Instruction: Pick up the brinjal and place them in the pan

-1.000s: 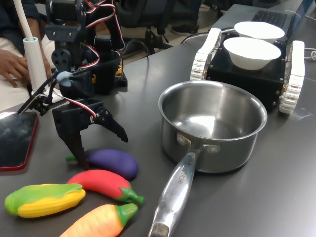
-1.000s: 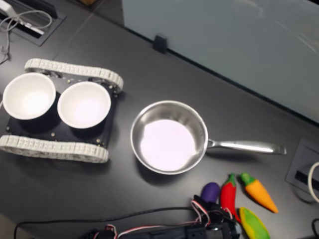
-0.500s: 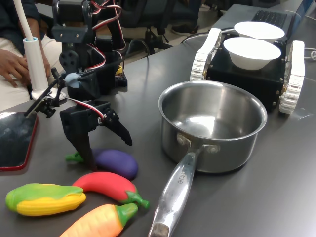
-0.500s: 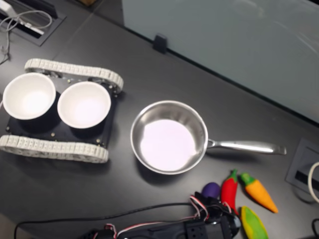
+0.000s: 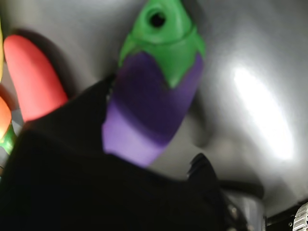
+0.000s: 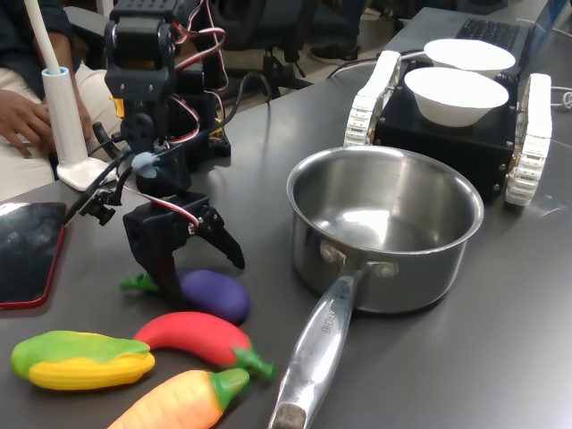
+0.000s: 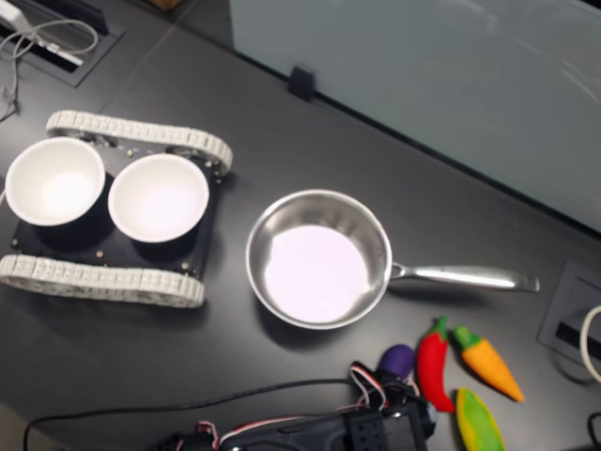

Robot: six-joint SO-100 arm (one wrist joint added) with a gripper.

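On the worktop [image 6: 500,304]: we see the whole scene laid out on a dark grey surface.
Hand [image 6: 192,268]: we find its black fingers spread apart, straddling the brinjal; one finger [image 6: 165,268] stands at the stem end, the other [image 6: 223,246] angles out above the body. We cannot tell whether either finger touches the toy.
Brinjal [image 6: 213,295]: we locate it lying on the worktop directly below the hand, green cap toward the first exterior view's left. In the wrist view the brinjal [image 5: 154,101] fills the centre, with the dark finger overlapping one side.
Pan [image 6: 384,223]: we note it stands upright and empty, to the first exterior view's right of the brinjal and apart from it, handle pointing toward the camera. In the second exterior view the pan [image 7: 317,258] sits above the brinjal [image 7: 396,359].
Neighbouring toys: we record a red chili pepper toy [image 6: 192,335] just beside the brinjal, then a corn toy [image 6: 80,359] and a carrot toy [image 6: 174,402].
Background: we observe two white bowls [image 6: 456,94] on a black tracked vehicle [image 6: 447,143], and a phone [image 6: 27,255].
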